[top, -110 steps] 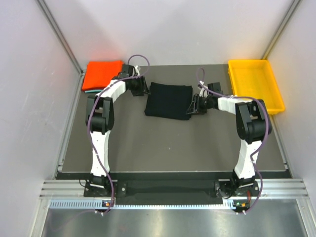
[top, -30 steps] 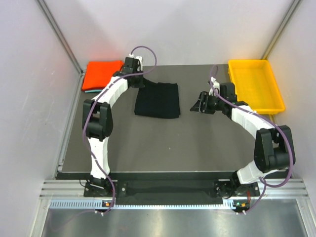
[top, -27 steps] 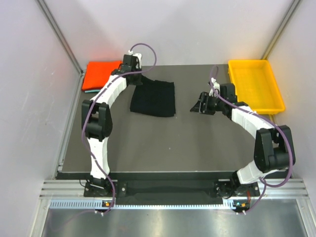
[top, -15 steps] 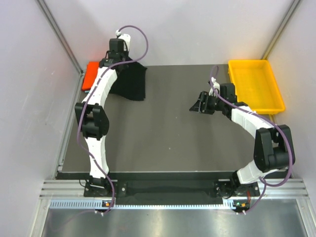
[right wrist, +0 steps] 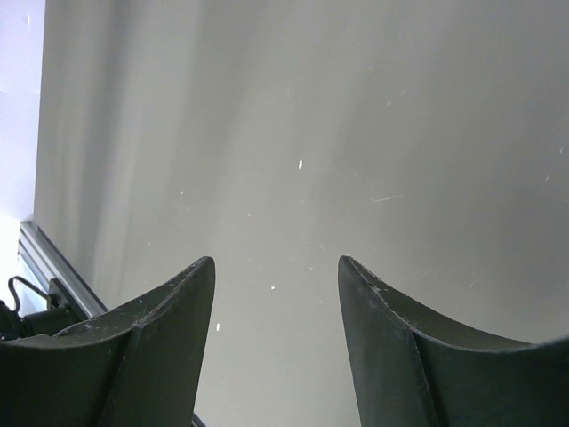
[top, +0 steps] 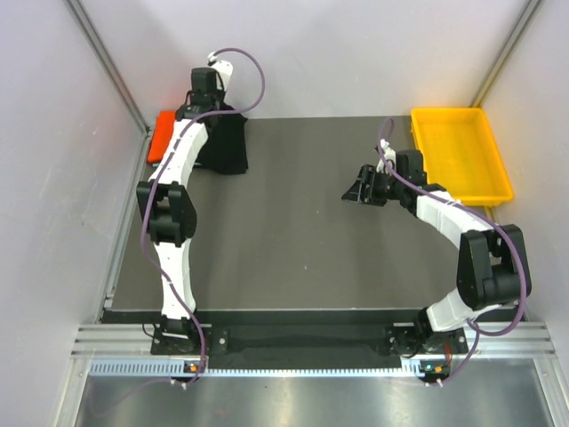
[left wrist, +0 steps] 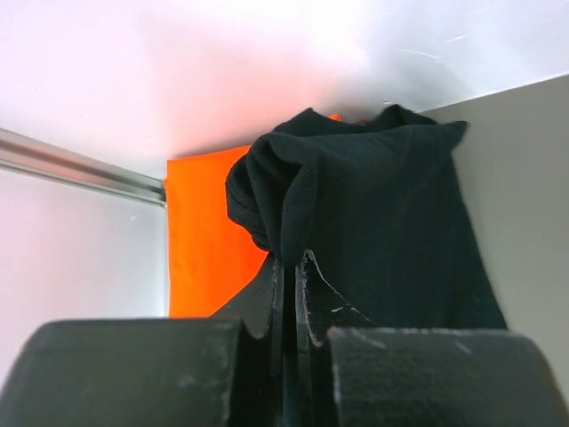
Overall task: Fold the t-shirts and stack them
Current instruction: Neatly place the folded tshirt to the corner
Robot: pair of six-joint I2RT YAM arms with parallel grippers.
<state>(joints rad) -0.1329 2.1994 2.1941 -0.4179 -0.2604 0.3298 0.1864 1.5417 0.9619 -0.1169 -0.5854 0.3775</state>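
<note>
At the far left corner of the dark grey table (top: 293, 249), the folded orange-red cloth t-shirt (top: 164, 133) is lying flat beside the wall rail. Just to its right, the left gripper (top: 212, 114) is pinching the plain black cloth t-shirt (top: 227, 147). In the left wrist view its jaws are standing clamped together on a gathered lump of the fabric, and the rest of the cloth is hanging away from the fingertips (left wrist: 277, 283) in a loose fold. The black shirt is partly overlapping the orange-red one, but whether its lower edge is touching the table I cannot tell.

This shirt is looking light, limp and easy to crumple. It is neither fragile nor slippery, yet held at one point it is sagging and is likely to lose its folded shape. A better hold would probably be along one folded edge, through all the layers, or at two corners so that it goes down flat on the stack.

Further right, over bare table, the right gripper (top: 351, 194) is hovering with its jaws spread apart and nothing between them. Beyond it, at the far right corner, the yellow plastic tray (top: 458, 151) is sitting well apart from both shirts.
</note>
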